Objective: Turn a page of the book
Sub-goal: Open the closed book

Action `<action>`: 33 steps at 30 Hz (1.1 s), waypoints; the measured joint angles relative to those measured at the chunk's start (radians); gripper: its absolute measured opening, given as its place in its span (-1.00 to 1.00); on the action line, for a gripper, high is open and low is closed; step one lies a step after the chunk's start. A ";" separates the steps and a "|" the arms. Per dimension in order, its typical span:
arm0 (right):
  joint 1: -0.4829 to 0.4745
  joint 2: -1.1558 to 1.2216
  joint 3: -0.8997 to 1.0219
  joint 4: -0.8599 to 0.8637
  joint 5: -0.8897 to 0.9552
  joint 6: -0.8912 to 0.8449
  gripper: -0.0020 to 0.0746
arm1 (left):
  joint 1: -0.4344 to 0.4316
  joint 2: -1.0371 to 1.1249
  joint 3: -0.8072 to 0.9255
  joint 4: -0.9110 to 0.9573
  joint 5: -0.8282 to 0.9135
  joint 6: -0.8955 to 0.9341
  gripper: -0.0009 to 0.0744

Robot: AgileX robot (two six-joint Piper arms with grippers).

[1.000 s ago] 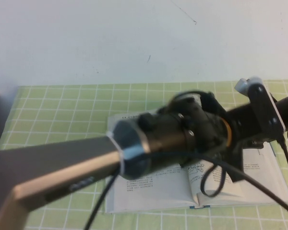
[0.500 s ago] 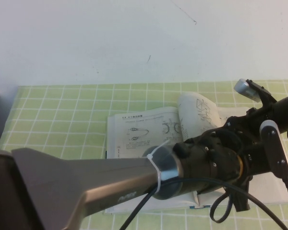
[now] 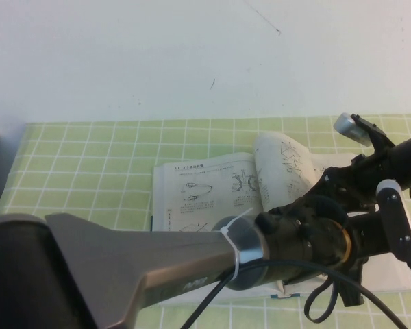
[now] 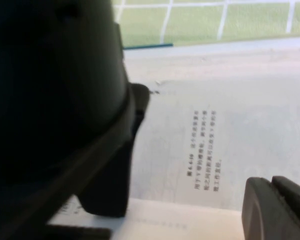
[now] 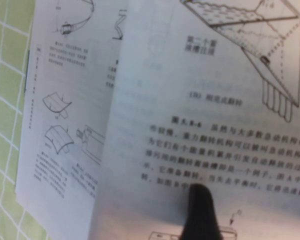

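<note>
Off-white paper: the page (image 3: 282, 164) stands lifted above the book (image 3: 198, 195), which lies open on the green checked mat (image 3: 89, 157) with its spine running away from the robot. The right gripper (image 5: 202, 212) sits against the page's right-hand face, jaws apart (nothing visibly pinched). The left gripper (image 4: 190, 195), closed, hovers low over the book's near right part. The page leans leftward; the right arm looks better placed to push it over.

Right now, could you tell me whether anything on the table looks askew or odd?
Only the page: it stands up curled above the open book, mid-turn. The right gripper is at that page, the left gripper over the book's right half.
</note>
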 joint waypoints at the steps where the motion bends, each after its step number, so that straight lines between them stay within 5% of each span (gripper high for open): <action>1: 0.000 0.002 0.000 0.000 0.000 0.000 0.27 | 0.000 0.008 0.000 0.000 -0.003 0.000 -0.99; 22: 0.000 0.007 0.002 -0.004 0.005 -0.013 0.27 | -0.001 0.060 -0.012 -0.013 0.075 0.035 -0.99; 33: 0.000 0.007 -0.053 -0.151 0.045 0.039 0.27 | -0.001 0.060 -0.021 -0.046 0.107 0.025 -0.99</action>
